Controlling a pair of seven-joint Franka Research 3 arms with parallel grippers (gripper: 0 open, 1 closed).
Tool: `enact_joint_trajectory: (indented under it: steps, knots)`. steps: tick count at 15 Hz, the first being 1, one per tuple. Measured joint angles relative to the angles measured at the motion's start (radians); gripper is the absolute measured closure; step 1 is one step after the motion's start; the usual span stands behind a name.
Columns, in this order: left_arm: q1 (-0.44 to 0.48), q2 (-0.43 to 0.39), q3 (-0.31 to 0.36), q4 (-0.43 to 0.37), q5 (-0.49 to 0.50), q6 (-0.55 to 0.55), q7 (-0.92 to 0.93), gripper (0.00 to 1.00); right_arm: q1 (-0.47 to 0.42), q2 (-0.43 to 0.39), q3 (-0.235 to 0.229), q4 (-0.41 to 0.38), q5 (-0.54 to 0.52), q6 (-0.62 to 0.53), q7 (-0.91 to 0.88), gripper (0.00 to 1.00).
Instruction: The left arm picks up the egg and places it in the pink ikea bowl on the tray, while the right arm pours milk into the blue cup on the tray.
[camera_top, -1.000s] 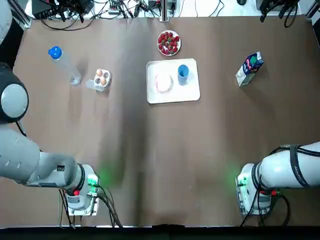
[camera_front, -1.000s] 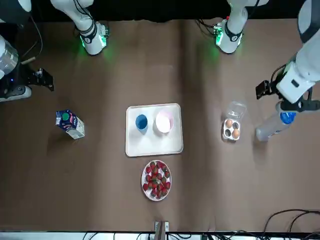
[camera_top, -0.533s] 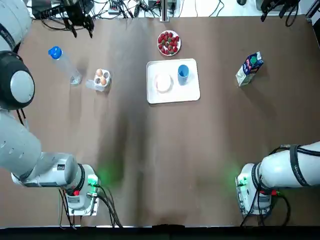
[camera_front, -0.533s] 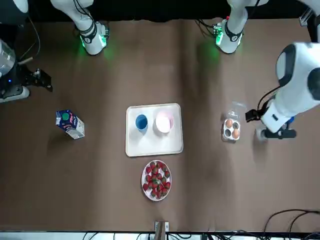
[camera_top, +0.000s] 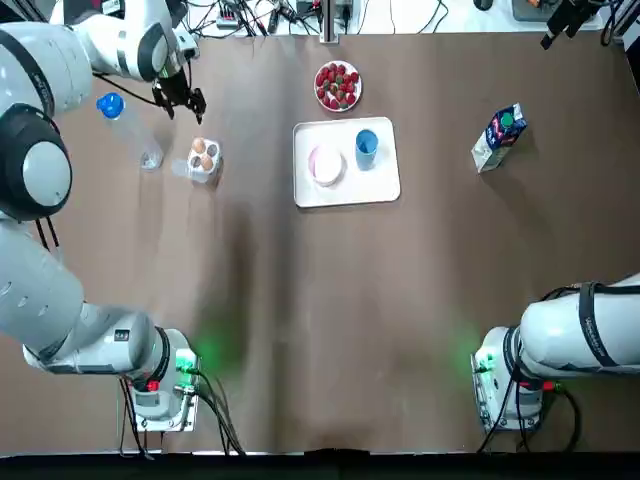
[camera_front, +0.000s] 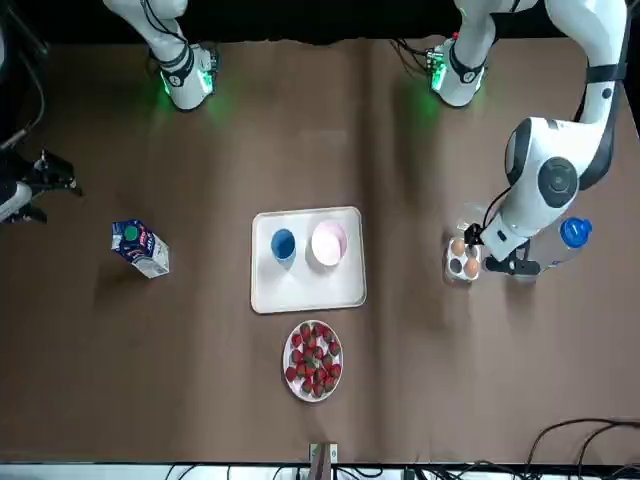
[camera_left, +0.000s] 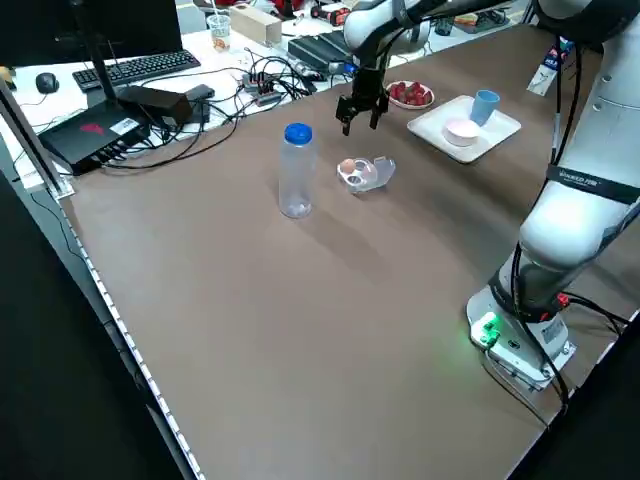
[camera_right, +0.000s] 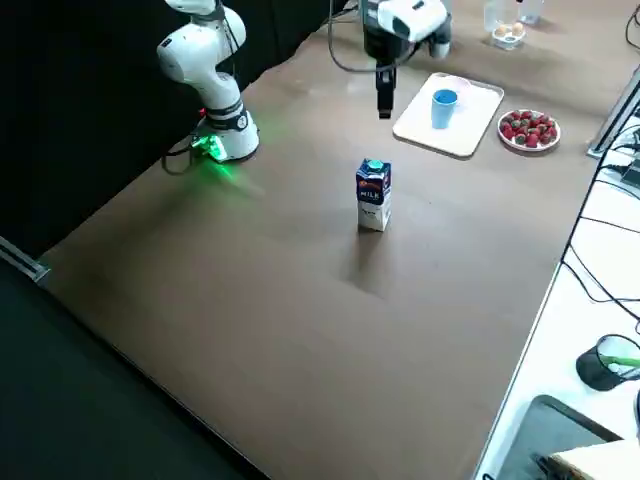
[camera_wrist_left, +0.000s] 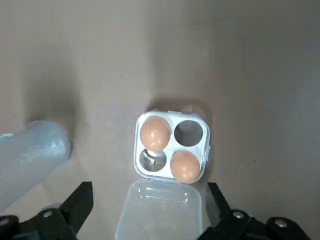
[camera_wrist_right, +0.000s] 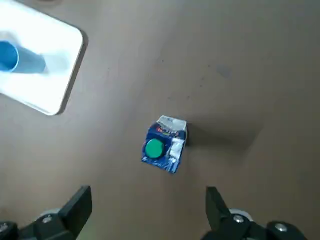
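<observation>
A clear egg carton (camera_top: 203, 158) with its lid open holds two brown eggs (camera_wrist_left: 155, 132) at the table's far left. My left gripper (camera_top: 181, 95) hovers just beyond and above it, open and empty; its fingers (camera_wrist_left: 81, 198) straddle the carton's lid in the left wrist view. On the white tray (camera_top: 378, 182) stand the pink bowl (camera_top: 326, 165) and the blue cup (camera_top: 366, 143). The milk carton (camera_top: 498, 137) stands upright at the far right. My right gripper (camera_front: 42, 183) hangs open high above it, with the milk carton (camera_wrist_right: 165, 144) well below its fingers.
A plastic bottle (camera_top: 130, 130) with a blue cap lies left of the egg carton. A plate of strawberries (camera_top: 338, 85) sits just beyond the tray. Cables and equipment line the far edge. Both arm bases stand at the near edge.
My left arm has swung in from the far left edge and now hovers by the egg carton. The right gripper has shifted slightly to the right. No object has moved.
</observation>
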Motion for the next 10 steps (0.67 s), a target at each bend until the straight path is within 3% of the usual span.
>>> enact_joint_trajectory:
  steps: [3, 7, 10]
  knots:
    - [0.0, 0.017, 0.0, -0.028, 0.013, 0.063, 0.001, 0.0, -0.055, 0.064, -0.001, 0.01, 0.065, 0.044, -0.242, 0.0]
    - [0.006, 0.109, 0.002, -0.035, 0.053, 0.192, 0.001, 0.0, -0.117, 0.138, -0.002, 0.022, 0.132, 0.05, -0.545, 0.0]
    - [0.008, 0.162, 0.002, -0.033, 0.056, 0.251, 0.001, 0.01, -0.175, 0.189, -0.002, 0.029, 0.242, 0.049, -0.788, 0.0]
